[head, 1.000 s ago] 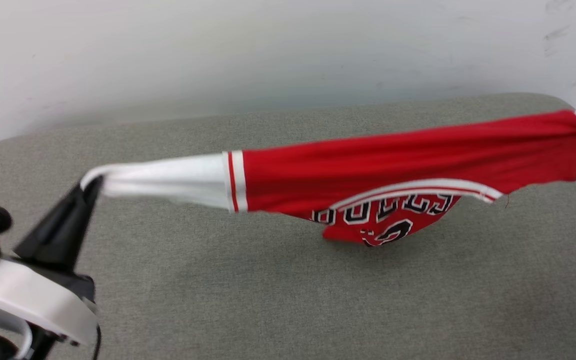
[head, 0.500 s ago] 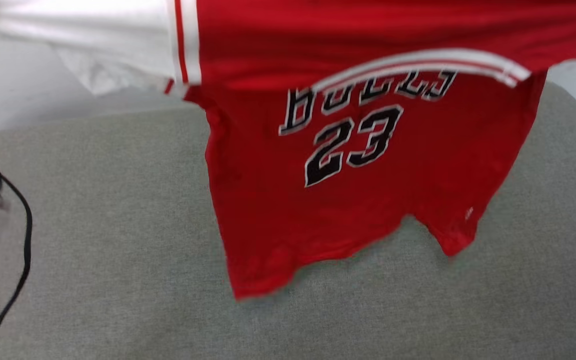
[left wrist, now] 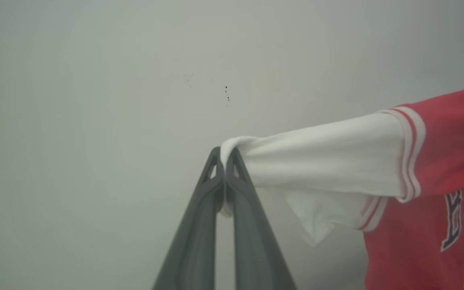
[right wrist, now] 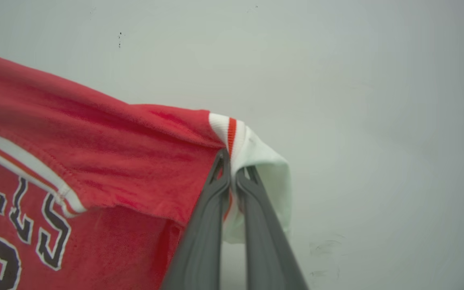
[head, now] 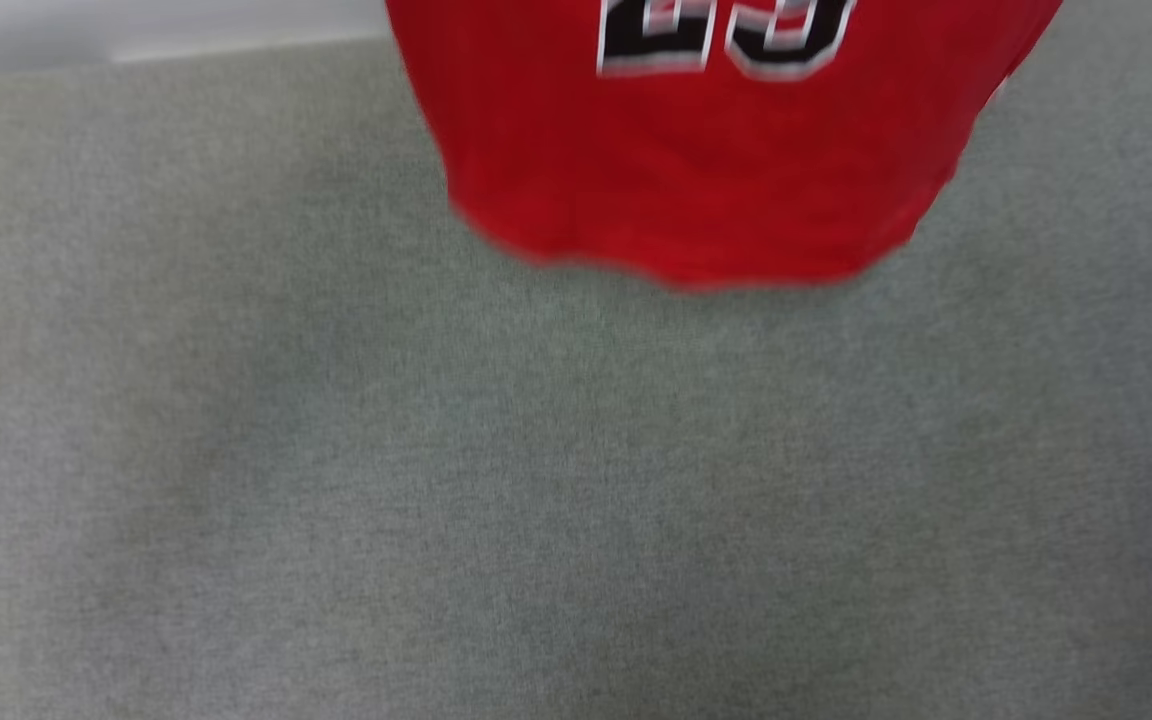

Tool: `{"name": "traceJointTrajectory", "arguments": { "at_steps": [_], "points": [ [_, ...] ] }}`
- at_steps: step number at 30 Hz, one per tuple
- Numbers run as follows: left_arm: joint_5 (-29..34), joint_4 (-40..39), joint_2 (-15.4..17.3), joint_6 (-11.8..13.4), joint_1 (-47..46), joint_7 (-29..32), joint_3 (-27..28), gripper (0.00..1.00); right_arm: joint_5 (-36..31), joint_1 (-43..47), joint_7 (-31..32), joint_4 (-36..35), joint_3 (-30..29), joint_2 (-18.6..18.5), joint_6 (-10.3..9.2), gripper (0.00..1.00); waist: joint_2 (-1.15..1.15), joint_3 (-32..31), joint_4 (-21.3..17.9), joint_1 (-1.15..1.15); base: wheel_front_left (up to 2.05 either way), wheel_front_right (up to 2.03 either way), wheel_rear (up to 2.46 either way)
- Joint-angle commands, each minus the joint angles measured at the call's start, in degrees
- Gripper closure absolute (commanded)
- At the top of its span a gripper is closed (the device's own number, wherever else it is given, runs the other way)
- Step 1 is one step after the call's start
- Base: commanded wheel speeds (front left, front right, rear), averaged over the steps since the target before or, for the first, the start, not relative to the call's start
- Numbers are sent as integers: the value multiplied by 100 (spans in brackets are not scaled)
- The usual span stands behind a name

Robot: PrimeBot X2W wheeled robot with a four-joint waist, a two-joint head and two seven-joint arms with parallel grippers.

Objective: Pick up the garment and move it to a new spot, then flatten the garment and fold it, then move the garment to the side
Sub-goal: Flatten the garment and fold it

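Observation:
The garment [head: 696, 160], a red jersey with a black number, hangs in the air above the grey cloth surface [head: 536, 480]; its lower hem dangles at the top of the head view. In the left wrist view my left gripper [left wrist: 224, 155] is shut on the end of the garment's white sleeve [left wrist: 320, 157]. My right gripper [right wrist: 232, 159] is shut on the other shoulder of the garment [right wrist: 107, 149], right at the striped trim, with the white sleeve bunched over the fingertips. The cloth is stretched taut between the two grips.
A pale wall [left wrist: 135, 80] stands behind the raised garment in both wrist views. The grey cloth surface spreads wide below the hem, its far edge [head: 186, 50] near the wall.
The garment has been lifted well clear of the surface and now hangs open with its front showing. The head view has tilted down, and both grippers have left it upward.

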Motion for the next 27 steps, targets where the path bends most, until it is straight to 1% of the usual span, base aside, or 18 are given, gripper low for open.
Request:
{"name": "traceJointTrajectory", "arguments": {
  "at_steps": [1,9,13,14,15,17,20,21,24,27],
  "points": [
    [127,263,8,-1,-379,-112,-40,100,-91,-362,-165,273,-48,150,-11,100,0,502,51,-1,0,0,0],
    [504,1526,-127,-88,-2085,-675,-428,100,-611,-1821,-937,1475,98,461,-12,100,0,1314,159,-1,0,0,0],
    [641,2213,-269,-102,-2819,-1009,-589,100,-828,-2483,-1356,2105,139,593,-12,100,0,1631,223,-1,0,0,0],
    [730,2704,-385,-104,-3194,-1285,-677,100,-1002,-2854,-1712,2575,131,705,-12,100,0,1813,265,-1,0,0,0],
    [738,2867,-431,-98,-3274,-1392,-689,100,-1052,-2936,-1835,2732,135,737,-12,100,0,1859,278,-1,0,0,0],
    [776,3142,-524,-90,-3321,-1616,-732,100,-1171,-3004,-2105,3029,115,817,-12,100,0,1916,306,-1,0,0,0],
    [704,3461,-699,-108,-3105,-1898,-793,100,-1239,-2876,-2420,3448,228,936,-11,100,0,1921,348,-1,0,0,0],
    [704,3461,-699,-108,-3105,-1898,-793,100,-1239,-2876,-2420,3448,228,936,-11,100,0,1921,348,-1,0,0,0],
    [657,3763,-935,-148,-2551,-2246,-919,100,-1168,-2428,-2731,3926,474,1012,-11,100,0,1778,412,-1,0,0,0],
    [643,3849,-1010,-161,-2165,-2394,-988,100,-1093,-2149,-2839,4096,610,1035,-10,100,0,1660,432,-1,0,0,0]
  ]
}}
